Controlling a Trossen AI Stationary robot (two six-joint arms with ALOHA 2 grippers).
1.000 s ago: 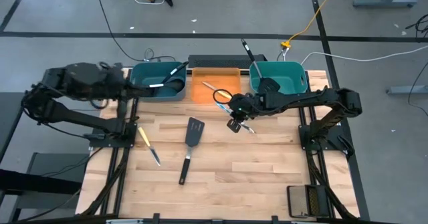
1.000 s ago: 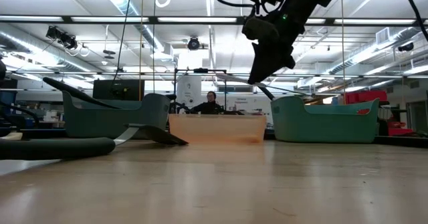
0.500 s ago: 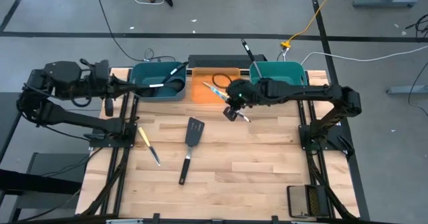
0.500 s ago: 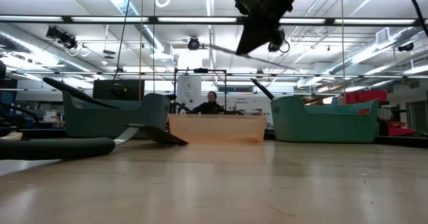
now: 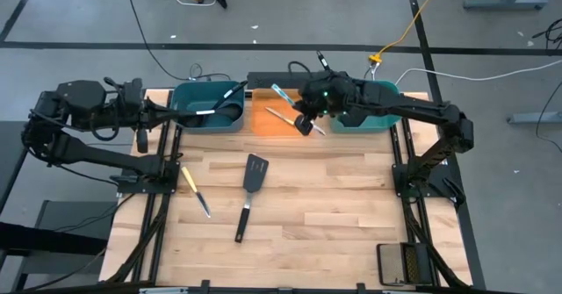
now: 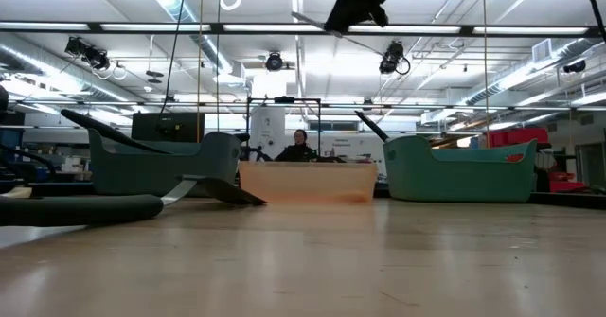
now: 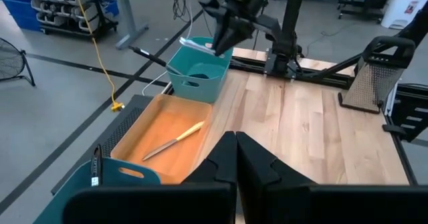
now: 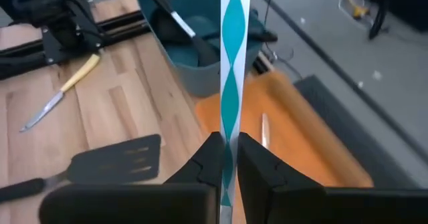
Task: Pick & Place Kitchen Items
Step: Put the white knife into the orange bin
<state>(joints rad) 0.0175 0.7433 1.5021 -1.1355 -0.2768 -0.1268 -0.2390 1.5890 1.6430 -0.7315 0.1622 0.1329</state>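
My right gripper (image 5: 303,123) (image 8: 227,144) is high over the orange bin (image 5: 263,123), shut on a slim knife with a teal-and-white wave pattern (image 5: 283,95) (image 8: 235,50). A yellow-handled knife (image 5: 279,116) (image 7: 172,140) lies in the orange bin. Another yellow-handled knife (image 5: 195,189) and a black slotted spatula (image 5: 250,189) lie flat on the table. Black utensils rest in the left teal bin (image 5: 209,108), and one leans out of the right teal bin (image 5: 373,101). My left gripper (image 5: 171,114) (image 7: 235,150) waits shut beside the left bin. My right gripper pinches the patterned knife between its two fingers, at a stretch of the patterned strip (image 8: 229,127) just beyond the fingertips. The long patterned part reaches out toward the table's far left. The knife is lifted clear, almost level (image 6: 317,22), above the orange bin.
The three bins stand in a row along the table's far edge. The wooden table top (image 5: 334,215) spreads toward the near edge, with the spatula and knife on its left half. A person sits in the room behind the table (image 6: 299,147).
My right gripper has risen and moved toward the far edge, from over the table in front of the orange bin to above that bin, turning the knife it carries. My left arm has drawn back a little toward the table's left edge.
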